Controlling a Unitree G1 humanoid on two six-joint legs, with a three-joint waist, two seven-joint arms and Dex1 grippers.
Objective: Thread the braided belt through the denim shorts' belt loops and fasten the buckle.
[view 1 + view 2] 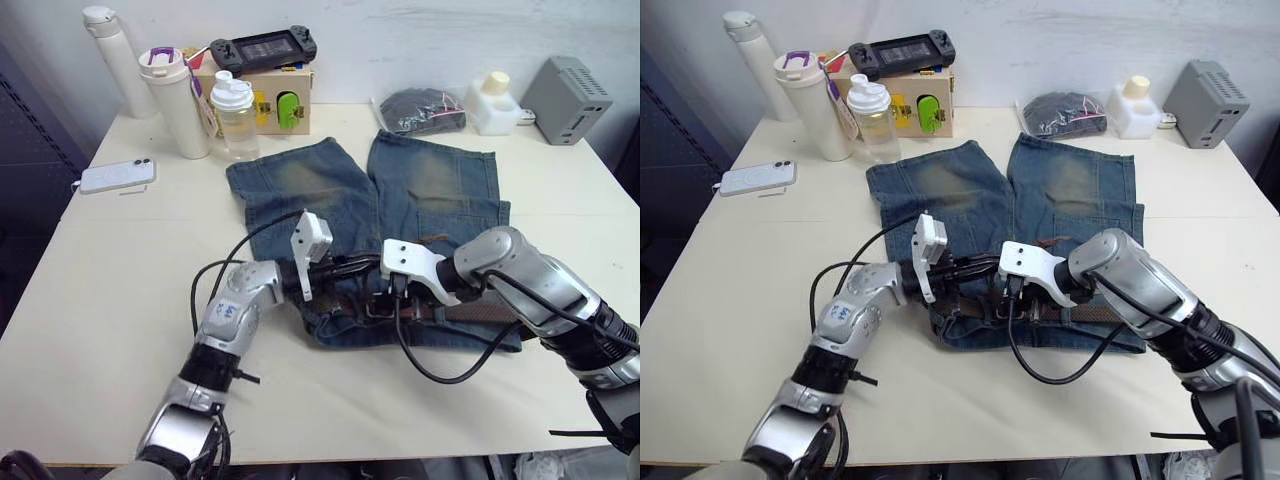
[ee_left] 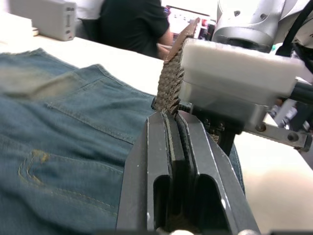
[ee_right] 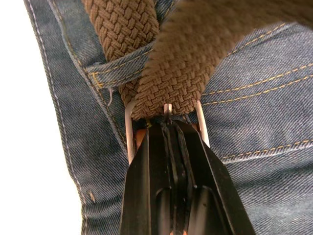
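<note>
The denim shorts (image 1: pixel 420 180) lie flat mid-table, waistband toward me. The braided belt (image 1: pixel 490 312) runs along that waistband. My left gripper (image 1: pixel 368 266) reaches in from the left and is shut on the belt's strap (image 2: pixel 168 88), which stands up from between its fingers. My right gripper (image 3: pixel 168 125) is shut on the buckle (image 3: pixel 202 128); the woven strap (image 3: pixel 171 83) passes through its silver frame. Beside the buckle the belt goes under a belt loop (image 3: pixel 117 66). The two grippers are nearly touching over the waistband's middle.
At the back left stand a white phone (image 1: pixel 117 175), a tall white flask (image 1: pixel 110 55), two cups (image 1: pixel 180 100) and a wooden box (image 1: pixel 270 95) with a game controller on top. A bagged dark bundle (image 1: pixel 420 108), white jug (image 1: pixel 492 100) and grey box (image 1: pixel 565 98) sit back right.
</note>
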